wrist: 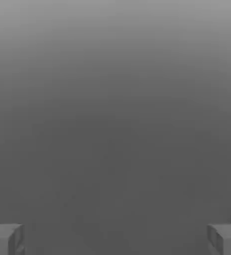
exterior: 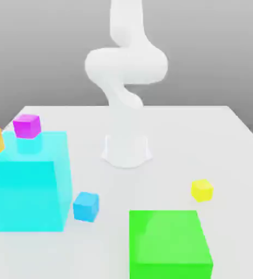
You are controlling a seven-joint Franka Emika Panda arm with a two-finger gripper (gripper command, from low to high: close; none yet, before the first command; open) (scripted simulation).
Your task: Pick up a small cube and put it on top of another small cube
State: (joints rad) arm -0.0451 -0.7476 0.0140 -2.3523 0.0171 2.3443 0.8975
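Nothing of the task is done yet. The end effector (wrist: 115, 239) is spread wide and empty, its two fingertips (wrist: 5, 238) seen far apart with nothing between them. The small blue cube (exterior: 85, 206) lies on the counter (exterior: 227, 147) near the front edge, just beside the big cyan block (exterior: 28, 188); grasping, lifting and stacking are all left. No writing or labels can be read.

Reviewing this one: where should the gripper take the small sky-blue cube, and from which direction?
Probably from above, the open gripper closing on two opposite side faces of the small cube. It sits flat with its top free, though the cyan block stands close on the exterior view's left.
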